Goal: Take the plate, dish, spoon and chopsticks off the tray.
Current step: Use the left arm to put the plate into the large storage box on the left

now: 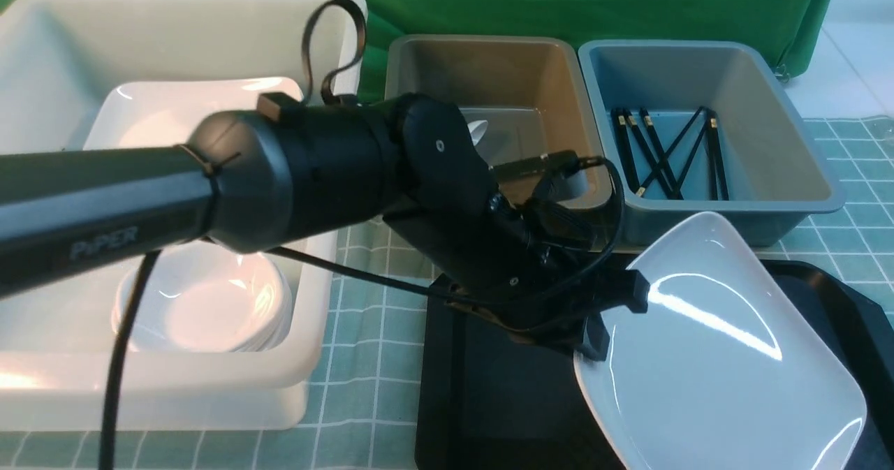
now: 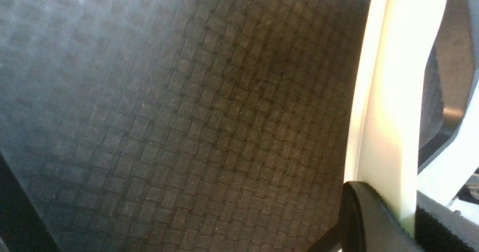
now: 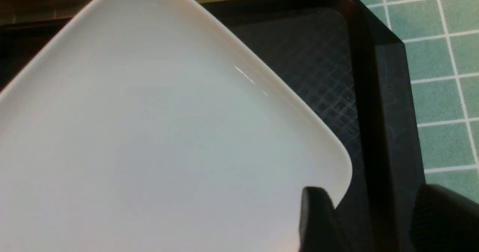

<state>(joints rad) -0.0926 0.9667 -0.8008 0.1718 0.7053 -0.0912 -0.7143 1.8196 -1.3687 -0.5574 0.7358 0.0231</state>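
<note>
So the big glossy white square plate is over the right part of the black rectangular plastic tray, its edge pinched in the left gripper, jaws nearly closed. The right gripper is spread wide, nothing gripped, near a plate corner. Black chopsticks are piled in the grey-blue plastic tub.

At front right, see the tray, with the plate over its right part. Just behind, find a spoon in the left bin, chopsticks in the right bin. Left of all these, note the tub, with stacked dishes inside, before another plate.
</note>
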